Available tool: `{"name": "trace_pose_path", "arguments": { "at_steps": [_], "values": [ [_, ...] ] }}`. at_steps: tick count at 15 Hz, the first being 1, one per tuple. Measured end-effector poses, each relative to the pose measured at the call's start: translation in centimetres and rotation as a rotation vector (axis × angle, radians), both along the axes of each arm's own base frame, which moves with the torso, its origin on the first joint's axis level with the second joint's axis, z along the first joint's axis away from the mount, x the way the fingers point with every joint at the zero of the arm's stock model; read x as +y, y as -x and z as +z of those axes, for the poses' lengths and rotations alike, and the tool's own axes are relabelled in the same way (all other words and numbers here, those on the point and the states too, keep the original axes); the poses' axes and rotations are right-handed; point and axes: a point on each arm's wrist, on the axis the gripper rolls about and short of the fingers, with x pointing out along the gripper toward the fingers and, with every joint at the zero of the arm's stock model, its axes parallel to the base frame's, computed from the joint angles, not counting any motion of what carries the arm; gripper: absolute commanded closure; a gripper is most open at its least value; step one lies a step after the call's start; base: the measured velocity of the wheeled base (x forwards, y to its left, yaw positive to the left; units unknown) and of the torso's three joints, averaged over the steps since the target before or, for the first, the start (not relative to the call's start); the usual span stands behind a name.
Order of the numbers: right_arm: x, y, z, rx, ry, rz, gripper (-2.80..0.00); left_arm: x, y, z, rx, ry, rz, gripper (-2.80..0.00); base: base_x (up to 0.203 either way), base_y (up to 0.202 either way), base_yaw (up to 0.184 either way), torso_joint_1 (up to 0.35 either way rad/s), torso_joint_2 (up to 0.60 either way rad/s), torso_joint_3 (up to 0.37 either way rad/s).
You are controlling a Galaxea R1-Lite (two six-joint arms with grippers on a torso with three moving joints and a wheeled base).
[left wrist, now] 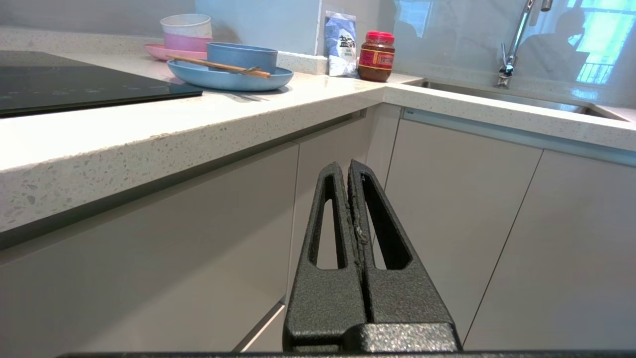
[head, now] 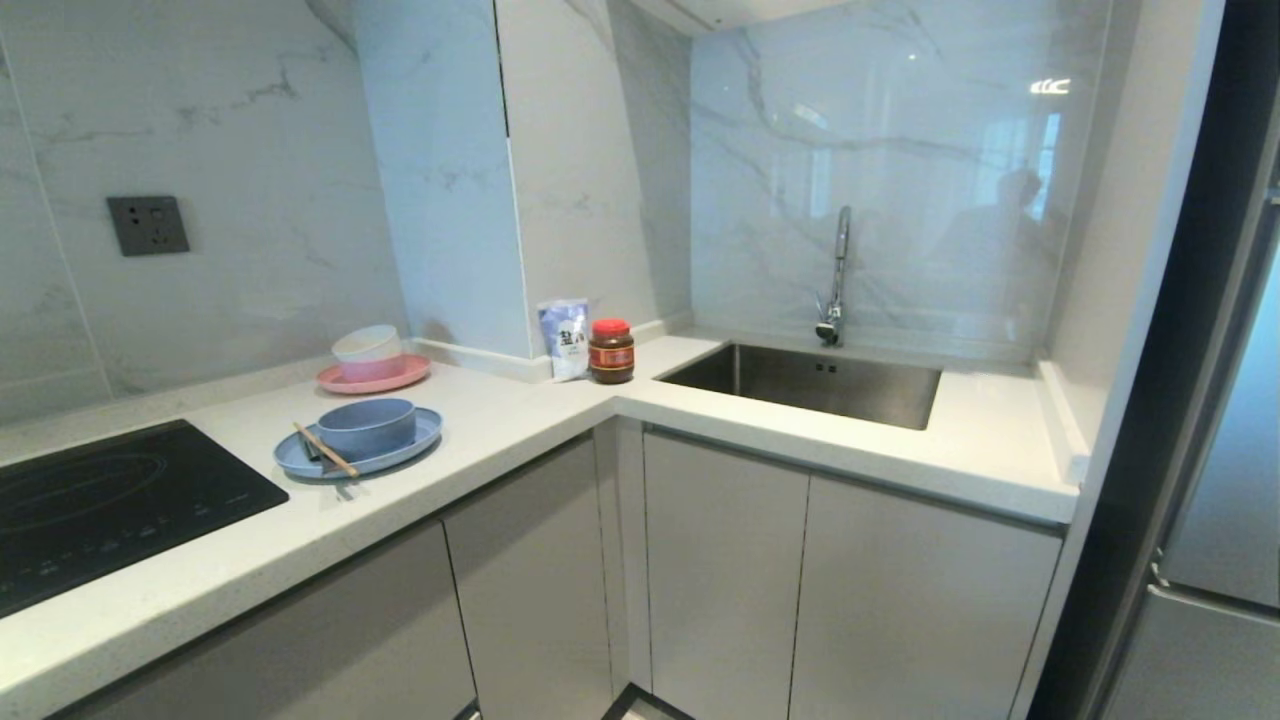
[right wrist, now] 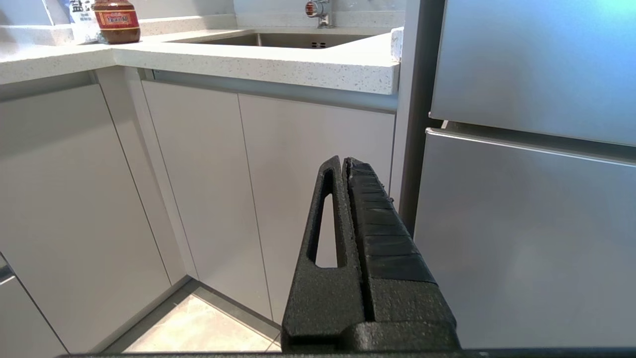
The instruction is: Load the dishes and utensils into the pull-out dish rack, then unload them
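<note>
On the white countertop (head: 520,420), left of the corner, lies the light-blue plate (head: 426,431) with the light-blue bowl (head: 367,427) on it. The wooden chopsticks (head: 325,450) rest across the plate's front rim, and the fork (left wrist: 250,70) lies beside them. The same stack shows in the left wrist view, plate (left wrist: 278,78). The pull-out dish rack is hidden; only closed pale-grey cabinet fronts (head: 530,580) show. My left gripper (left wrist: 346,166) hangs shut and empty below the counter edge. My right gripper (right wrist: 344,161) is shut and empty before the cabinets beside the fridge. Neither arm is in the head view.
A pink plate (head: 405,377) with a white-and-pink bowl (head: 368,350) stands behind the blue stack. A black hob (head: 100,500) lies at the left. A salt bag (head: 565,338) and a sauce jar (head: 611,350) stand at the corner. To the right are the sink (head: 800,385), faucet (head: 836,280) and fridge (head: 1220,400).
</note>
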Motion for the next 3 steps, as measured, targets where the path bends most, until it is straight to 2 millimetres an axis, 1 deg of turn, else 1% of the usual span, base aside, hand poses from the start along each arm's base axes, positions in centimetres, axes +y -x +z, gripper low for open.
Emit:
{"name": "trace_pose_path", "arguments": {
  "at_steps": [3],
  "values": [
    [0.00,0.00,0.00,0.000,0.000,0.000,0.00,0.00,0.00,0.00,0.000,0.000,0.000,0.00,0.000,0.000,0.000,0.000,0.00,0.000]
  ]
}}
